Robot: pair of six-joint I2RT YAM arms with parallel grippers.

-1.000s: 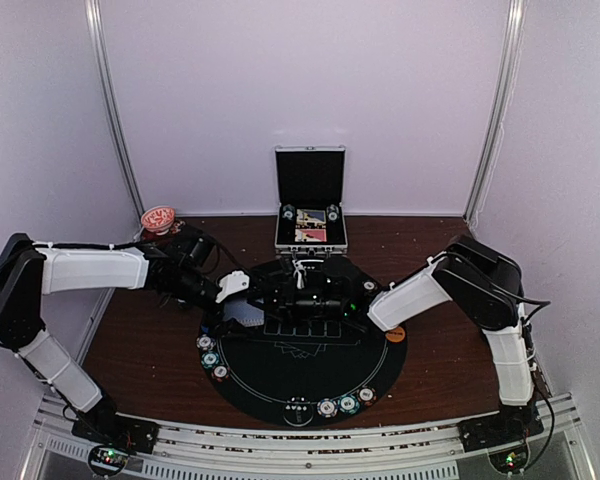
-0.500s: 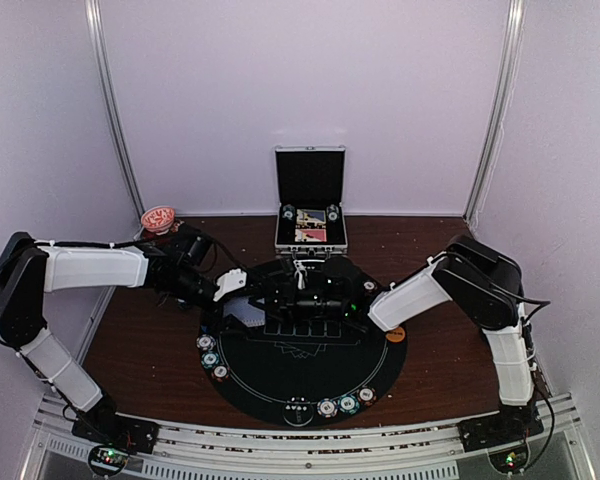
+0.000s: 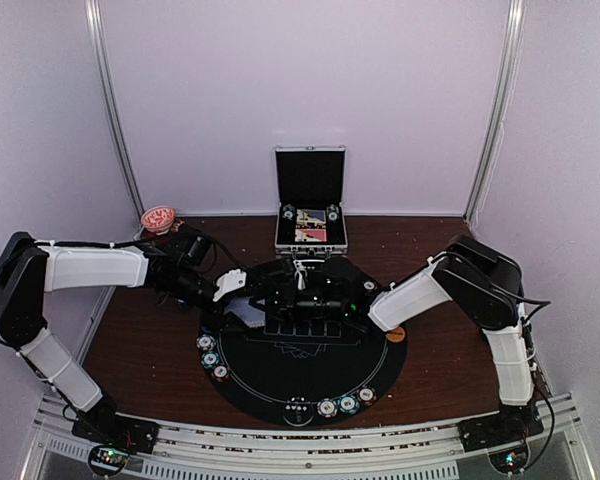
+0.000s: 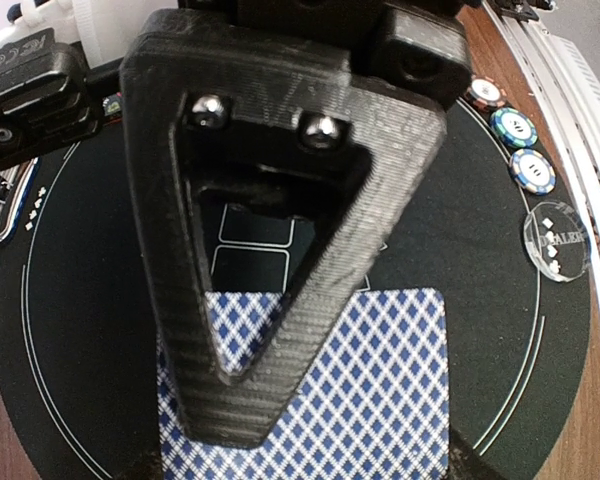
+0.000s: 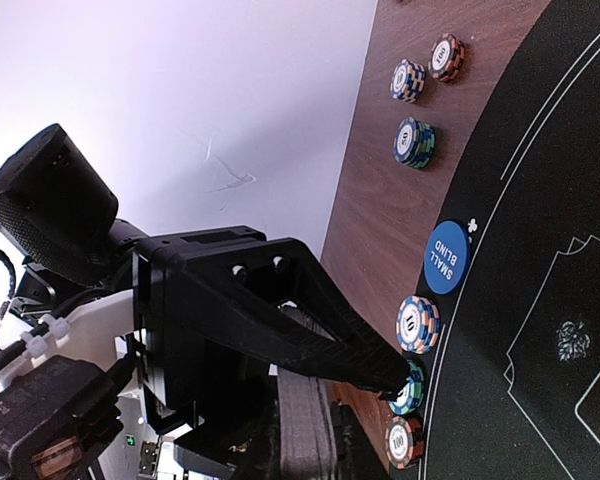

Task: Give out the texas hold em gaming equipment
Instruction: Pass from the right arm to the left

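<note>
Chips hugged the left rim of the round black mat, and more sat along its near rim. Both arms crowded the mat's far edge. The left gripper hung over a blue-diamond card at that edge (whether its jaws pinched the card, I couldn't tell). Nor could I read the right gripper. Brown table showed either side of the mat.

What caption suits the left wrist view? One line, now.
Left gripper over a blue diamond-backed playing card on the black mat, chips and dealer button beside.
</note>
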